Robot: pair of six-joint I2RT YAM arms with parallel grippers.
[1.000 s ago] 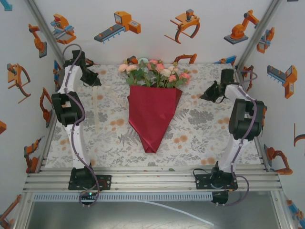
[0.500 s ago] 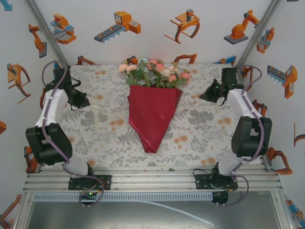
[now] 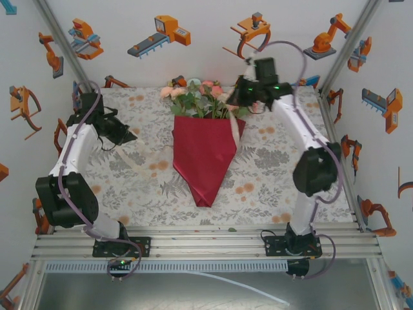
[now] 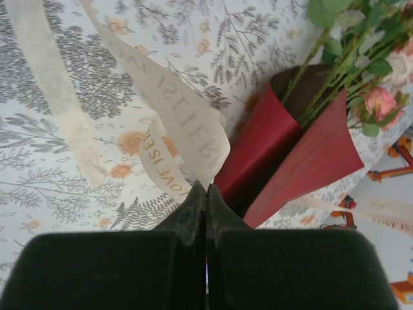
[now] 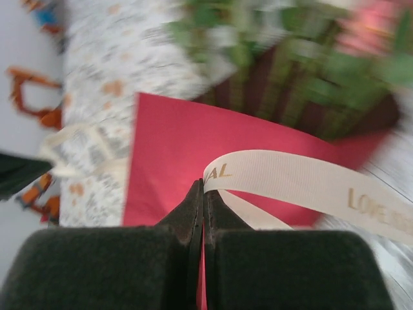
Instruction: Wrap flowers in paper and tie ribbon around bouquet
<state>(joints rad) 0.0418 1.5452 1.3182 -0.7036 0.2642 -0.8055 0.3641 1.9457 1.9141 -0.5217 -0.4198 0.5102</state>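
Observation:
The bouquet lies mid-table: a dark red paper cone with the flowers spilling out of its far end. My left gripper is left of the cone, shut on the cream ribbon with gold lettering; the paper and flowers lie just beyond it. My right gripper hovers over the cone's upper right corner, shut on another part of the ribbon, with the paper beneath and blurred flowers ahead. A ribbon strand hangs from it across the paper.
A leaf-and-orange-dot cloth covers the table. White walls with printed robot pictures close in the left, back and right. An aluminium rail carrying both arm bases runs along the near edge.
My right arm has swung from the table's right side to above the cone's upper right corner, bringing the ribbon over the paper. My left gripper has risen and shifted toward the near edge.

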